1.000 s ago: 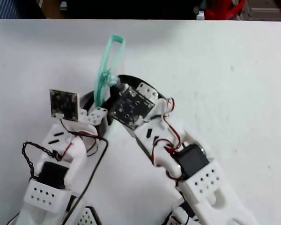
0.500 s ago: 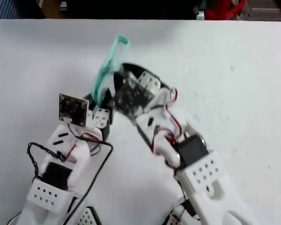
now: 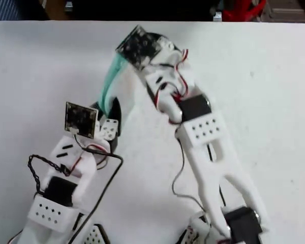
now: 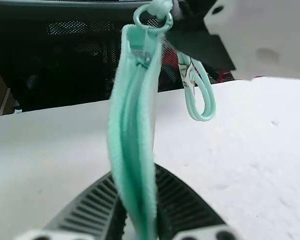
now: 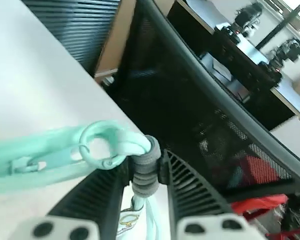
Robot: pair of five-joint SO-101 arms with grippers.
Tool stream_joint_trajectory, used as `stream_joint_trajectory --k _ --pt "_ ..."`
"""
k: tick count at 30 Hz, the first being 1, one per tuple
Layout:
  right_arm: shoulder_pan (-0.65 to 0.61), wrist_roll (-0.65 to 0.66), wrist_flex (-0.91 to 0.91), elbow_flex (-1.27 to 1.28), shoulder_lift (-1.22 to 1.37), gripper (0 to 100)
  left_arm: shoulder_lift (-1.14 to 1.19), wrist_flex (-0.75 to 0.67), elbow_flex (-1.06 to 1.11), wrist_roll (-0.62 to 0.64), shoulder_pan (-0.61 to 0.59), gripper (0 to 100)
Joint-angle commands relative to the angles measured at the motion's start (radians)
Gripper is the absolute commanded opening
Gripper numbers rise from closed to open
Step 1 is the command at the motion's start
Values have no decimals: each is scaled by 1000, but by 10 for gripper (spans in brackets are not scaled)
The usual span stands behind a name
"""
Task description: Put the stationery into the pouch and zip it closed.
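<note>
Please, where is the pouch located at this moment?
In the high view the mint pouch is stretched between the left gripper at its near end and the right gripper, which holds its zipper pull toward the table's far edge.

L arm point(image 3: 61, 173) comes up from near-left, elbow bent, wrist tipped fwd w/ L cam board point(image 3: 81, 118) on top. L gripper point(image 4: 138, 210) points away from base, jaws clamped on pouch point(image 4: 132, 125), ribbed fingers point(image 4: 90, 212) either side. R arm point(image 3: 208, 152) runs from near-right diag. to far centre, nearly full stretch, wrist rolled, R cam board point(image 3: 138, 44) facing up. R gripper point(image 5: 145, 166) sits beyond L gripper, jaws pinched on zip pull point(image 5: 143, 177). Bases well apart, grippers near each other.
</note>
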Motion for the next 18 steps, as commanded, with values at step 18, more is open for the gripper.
stream_joint_trajectory --k 18 --pt "171 -21 8 -388 137 19 -4 44 -26 -12 16 20"
